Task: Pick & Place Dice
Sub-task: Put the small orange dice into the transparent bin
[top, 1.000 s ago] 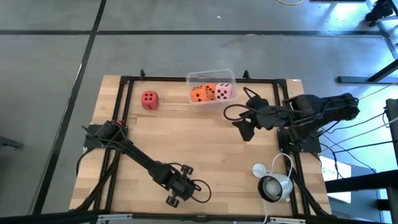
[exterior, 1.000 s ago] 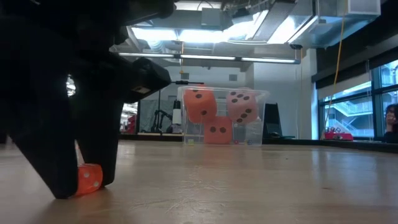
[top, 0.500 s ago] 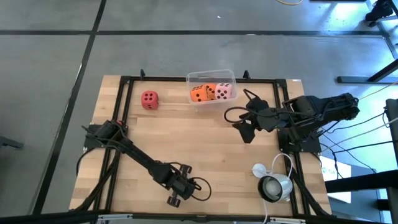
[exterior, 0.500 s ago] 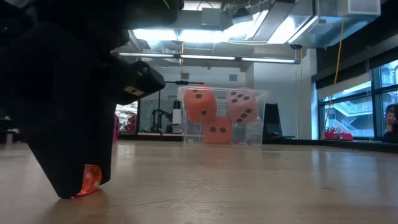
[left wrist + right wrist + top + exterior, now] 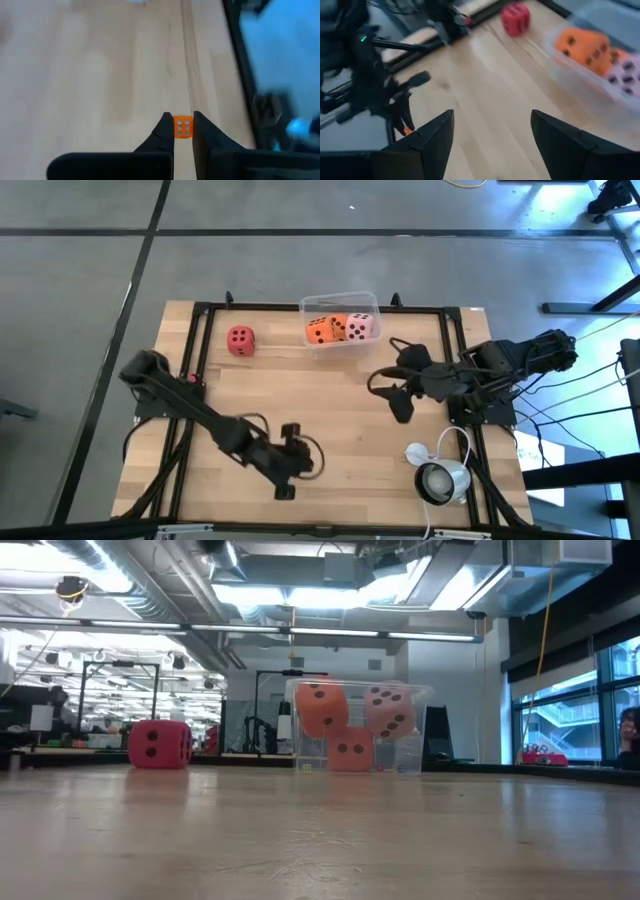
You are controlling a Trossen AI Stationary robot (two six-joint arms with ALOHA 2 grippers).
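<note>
While left gripper [image 5: 182, 131] pinches orange die [image 5: 182, 126], tabletop [image 5: 340, 410] around lies open.

Dice: five seen in all.
- Three in clear tub [image 5: 340, 308]: two orange dice [image 5: 321, 707], one pink die [image 5: 390, 710].
- One red die [image 5: 240, 339], alone on table [image 5: 340, 410].
- One tiny orange die [image 5: 183, 126] between left arm's fingers.
Tubs: one.
Robot arms: two.
Lamp-like white object [image 5: 437, 477]: one.
</note>
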